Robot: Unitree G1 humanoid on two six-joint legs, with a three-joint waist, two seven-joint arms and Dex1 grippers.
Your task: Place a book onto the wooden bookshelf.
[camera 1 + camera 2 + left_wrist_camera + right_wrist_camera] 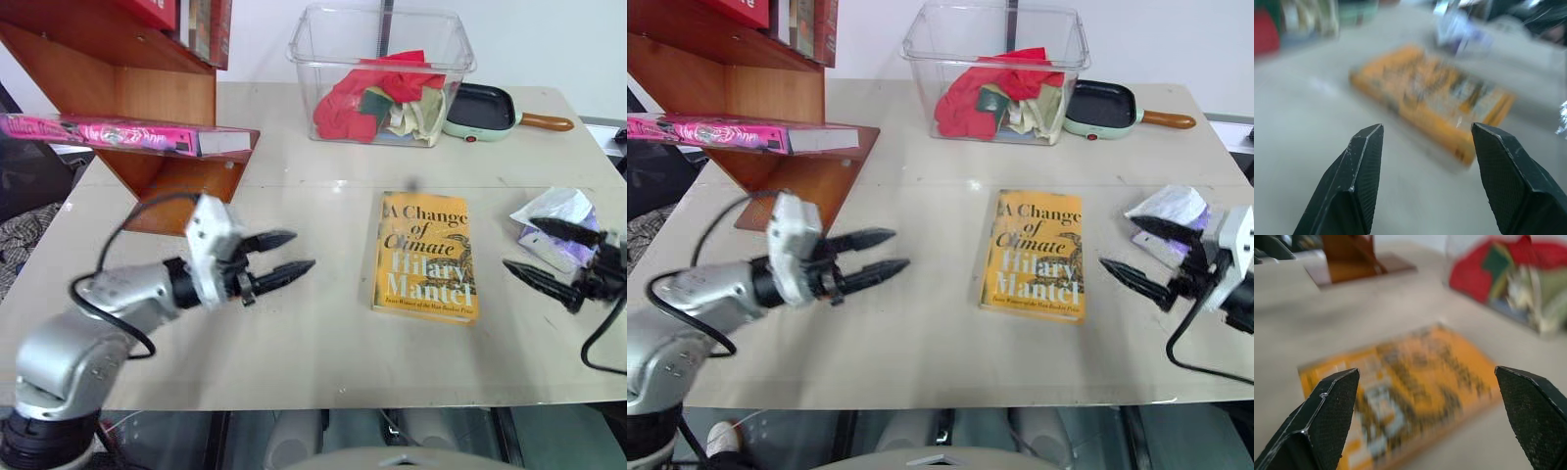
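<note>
Both grippers' jaws gape apart, holding nothing

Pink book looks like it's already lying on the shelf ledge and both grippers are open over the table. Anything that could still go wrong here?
Two risks, as I judge them. The book lies flat on a ledge of the wooden bookshelf with one end past the ledge's edge, so a knock might tip it off. The open left gripper and right gripper flank the yellow book; either arm swinging inward could shove it across the table.
</note>
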